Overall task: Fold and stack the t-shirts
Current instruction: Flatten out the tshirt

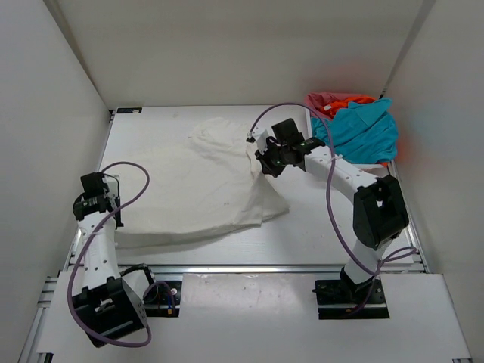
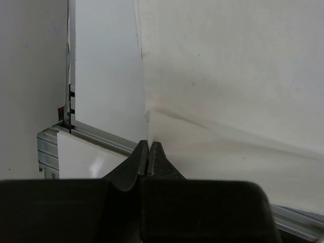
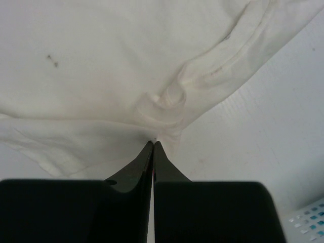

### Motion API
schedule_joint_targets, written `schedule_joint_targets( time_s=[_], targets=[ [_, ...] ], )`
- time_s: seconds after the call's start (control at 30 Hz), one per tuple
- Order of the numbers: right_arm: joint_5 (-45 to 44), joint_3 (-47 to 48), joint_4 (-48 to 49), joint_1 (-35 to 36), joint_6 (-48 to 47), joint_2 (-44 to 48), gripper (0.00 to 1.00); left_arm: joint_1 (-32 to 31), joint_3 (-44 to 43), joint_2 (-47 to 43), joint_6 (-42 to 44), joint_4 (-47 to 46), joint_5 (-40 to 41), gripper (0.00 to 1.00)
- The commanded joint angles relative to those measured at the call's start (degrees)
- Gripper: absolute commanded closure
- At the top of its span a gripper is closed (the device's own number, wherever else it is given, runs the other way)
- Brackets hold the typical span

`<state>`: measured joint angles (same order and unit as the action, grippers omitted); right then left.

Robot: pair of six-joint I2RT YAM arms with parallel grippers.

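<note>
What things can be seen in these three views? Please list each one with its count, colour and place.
white t-shirt: one, white, spread over the middle of the table
teal-blue t-shirt: one, teal-blue, on top of the pile at the far right
orange t-shirt: one, bright orange, in the same pile, mostly covered
pinkish-red t-shirt: one, pinkish-red, at the back of that pile
basket: one, white mesh, far right, under the pile
table: one, white, under everything
left gripper: one, black, shut on the white t-shirt's near left edge
right gripper: one, black, shut on the white t-shirt's right edge
</note>
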<state>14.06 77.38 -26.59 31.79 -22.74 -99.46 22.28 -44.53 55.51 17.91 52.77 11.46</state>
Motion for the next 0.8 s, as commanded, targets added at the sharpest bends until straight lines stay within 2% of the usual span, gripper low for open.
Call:
schedule_joint_targets(
  time_s=[0.0,0.47,0.53,0.57,0.6,0.67,0.73,0.77],
  targets=[
    [0.1,5.2,3.5,0.1,0.4,-1.7,1.0,1.2,-2.2,0.9,-1.5,-3.1,2.0,1.0],
    [2.5,11.7,0.8,2.5,2.1,-9.4,1.0,3.0,1.0,6.7,-1.1,-5.1,4.8,1.0],
    [2.5,10.9,0.2,2.5,1.7,-9.3,0.99,2.3,1.0,6.6,-0.9,-5.4,5.6,0.91],
    [3.0,9.8,-0.6,2.5,1.6,-8.2,0.95,2.3,1.5,6.5,-0.8,-5.4,5.8,0.88],
    [3.0,8.1,-1.0,2.7,0.5,-7.5,0.91,2.5,1.6,6.7,-0.5,-5.3,5.8,0.8],
    [3.6,6.7,-3.1,3.1,-1.2,-6.4,0.68,3.9,1.7,7.2,0.3,-5.1,5.9,0.65],
    [2.6,4.9,-4.1,2.7,-2.7,-3.7,0.58,4.9,1.8,7.3,0.2,-4.8,6.1,0.56],
    [1.7,4.3,-3.9,2.1,-2.6,-3.4,0.58,5.4,2.0,6.9,0.8,-4.7,6.8,0.52]
  ],
)
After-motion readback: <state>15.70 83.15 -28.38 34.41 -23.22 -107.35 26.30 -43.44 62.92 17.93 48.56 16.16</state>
